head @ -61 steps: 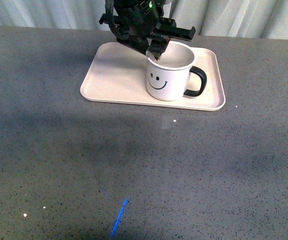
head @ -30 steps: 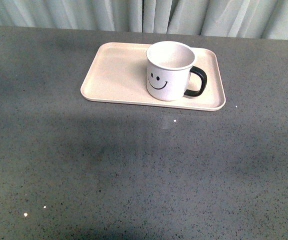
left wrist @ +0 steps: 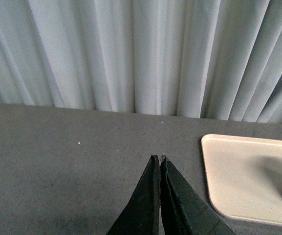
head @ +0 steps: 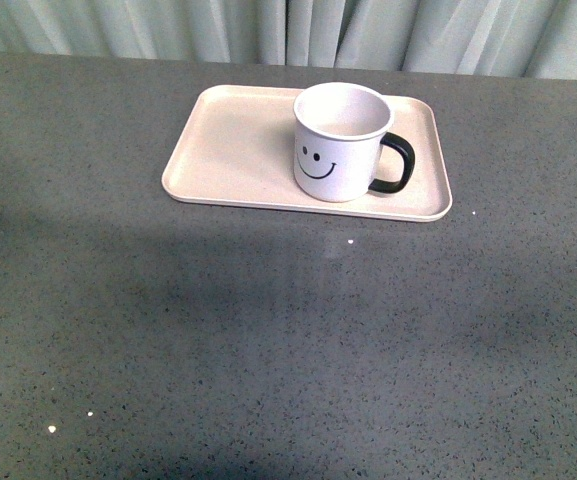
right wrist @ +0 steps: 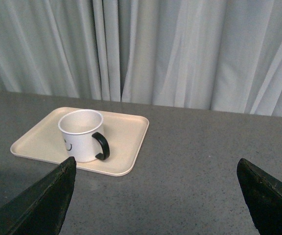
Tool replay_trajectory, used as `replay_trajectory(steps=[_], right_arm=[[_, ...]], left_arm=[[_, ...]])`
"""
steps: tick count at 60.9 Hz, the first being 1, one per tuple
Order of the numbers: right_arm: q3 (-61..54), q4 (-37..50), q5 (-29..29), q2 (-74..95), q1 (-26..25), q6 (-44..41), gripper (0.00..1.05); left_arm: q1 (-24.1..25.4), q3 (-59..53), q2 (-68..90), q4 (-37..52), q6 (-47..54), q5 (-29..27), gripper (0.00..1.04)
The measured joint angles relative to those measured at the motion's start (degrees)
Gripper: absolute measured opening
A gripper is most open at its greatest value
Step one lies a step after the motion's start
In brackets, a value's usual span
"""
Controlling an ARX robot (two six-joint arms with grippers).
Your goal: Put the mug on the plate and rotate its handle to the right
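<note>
The white mug with a black smiley face stands upright on the right half of the pale pink plate. Its black handle points right in the front view. No arm shows in the front view. The mug and plate also show in the right wrist view, where my right gripper is open and empty, well away from them over the table. In the left wrist view my left gripper is shut and empty, beside a corner of the plate.
The grey speckled table spreads all around the plate. Pale curtains hang along its far edge.
Two seconds ago an arm's gripper was over the mug's rim. It withdrew out of the front view by one second ago. The mug has not moved.
</note>
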Motion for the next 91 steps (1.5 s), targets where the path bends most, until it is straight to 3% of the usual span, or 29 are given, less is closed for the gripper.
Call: replay_trajectory(steps=[4, 10, 21, 53, 91], right_arm=[[0.0, 0.0, -0.04, 0.0, 0.0, 0.0, 0.96], [0.0, 0.0, -0.04, 0.0, 0.0, 0.0, 0.96], [0.0, 0.0, 0.0, 0.0, 0.0, 0.0, 0.96], [0.0, 0.0, -0.02, 0.0, 0.0, 0.0, 0.96], [0.0, 0.0, -0.02, 0.0, 0.0, 0.0, 0.96]], left_arm=[[2.51, -1.62, -2.64, -1.36, 0.04, 3.3, 0.01], [4.22, -3.5, -6.56, -3.48, 0.02, 3.48, 0.01], [4.22, -7.23, -10.08, -2.8, 0.04, 4.02, 0.01], [4.26, -9.42, -32.94, -22.91, 0.07, 4.04, 0.01], [4.26, -9.42, -48.26, -37.73, 0.07, 4.04, 0.01]])
